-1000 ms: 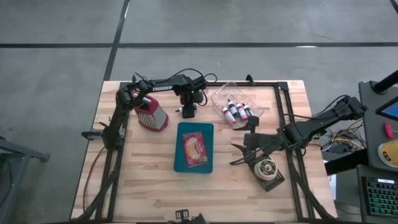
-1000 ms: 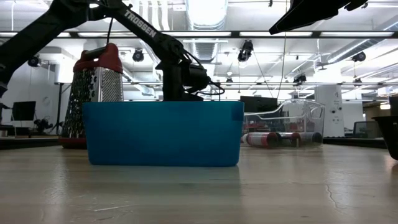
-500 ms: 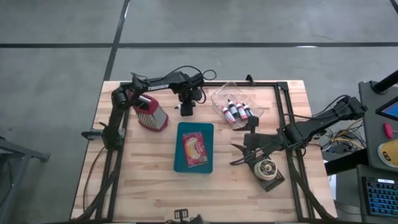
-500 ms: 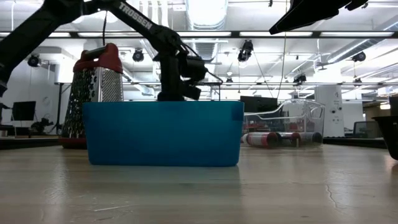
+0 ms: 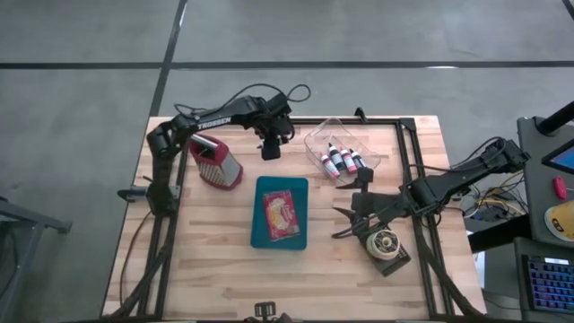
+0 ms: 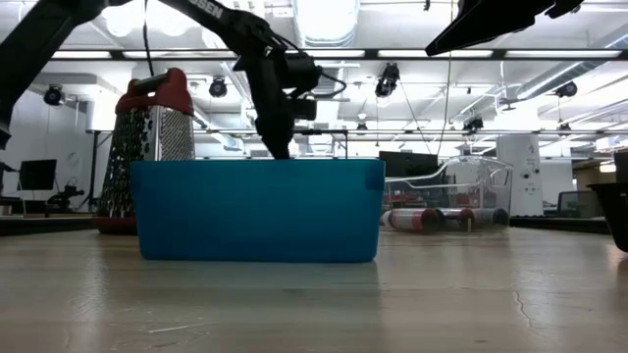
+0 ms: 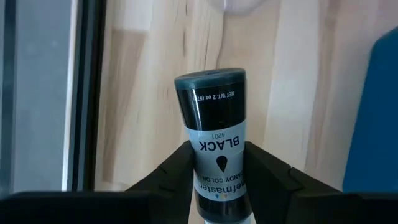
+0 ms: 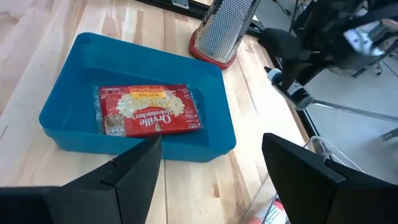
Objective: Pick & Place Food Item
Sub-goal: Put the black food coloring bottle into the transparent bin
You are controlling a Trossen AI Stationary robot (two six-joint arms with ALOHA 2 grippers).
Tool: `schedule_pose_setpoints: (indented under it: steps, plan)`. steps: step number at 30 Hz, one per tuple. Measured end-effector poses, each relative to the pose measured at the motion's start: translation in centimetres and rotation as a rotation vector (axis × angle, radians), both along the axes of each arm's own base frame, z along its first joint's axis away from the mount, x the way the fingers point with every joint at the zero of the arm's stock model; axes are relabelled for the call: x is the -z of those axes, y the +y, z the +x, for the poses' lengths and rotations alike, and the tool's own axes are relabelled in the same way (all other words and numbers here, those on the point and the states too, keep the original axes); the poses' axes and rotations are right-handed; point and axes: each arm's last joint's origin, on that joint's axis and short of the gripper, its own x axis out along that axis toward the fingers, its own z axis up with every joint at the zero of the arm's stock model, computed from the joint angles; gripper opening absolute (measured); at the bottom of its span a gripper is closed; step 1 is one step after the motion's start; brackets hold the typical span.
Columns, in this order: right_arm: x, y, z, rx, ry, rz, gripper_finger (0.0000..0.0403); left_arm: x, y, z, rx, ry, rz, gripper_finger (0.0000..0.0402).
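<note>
A: One grater stands leftmost; beside it the left gripper clamps one black food-colouring bottle above the table.

B: Then one blue tray holding one popcorn packet, four bottles in one clear box, and the right gripper, spread wide, holding nothing.

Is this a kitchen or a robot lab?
Probably a robot lab or workshop, not a kitchen. The wooden table stands on a bare grey floor, the low view shows ceiling strip lights in a big hall, and a keyboard sits beside the table.
</note>
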Motion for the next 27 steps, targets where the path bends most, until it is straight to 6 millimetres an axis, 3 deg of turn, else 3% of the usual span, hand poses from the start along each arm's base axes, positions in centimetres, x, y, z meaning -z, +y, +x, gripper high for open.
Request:
schedule_pose_setpoints:
  steps: [7,15,27]
  plan:
    - [0.1,0.0,0.0,0.005,0.002,0.006,0.0272,-1.4,-0.1,0.3,0.038,-0.119,-0.001,0.0124]
    - [0.2,0.0,0.0,0.006,-0.006,0.011,0.0269,-1.7,-0.2,0.7,0.101,-0.200,-0.055,0.0124]
    - [0.2,0.0,0.0,0.007,-0.013,0.015,0.0272,-4.5,-0.5,2.1,0.260,-0.590,-0.109,0.0124]
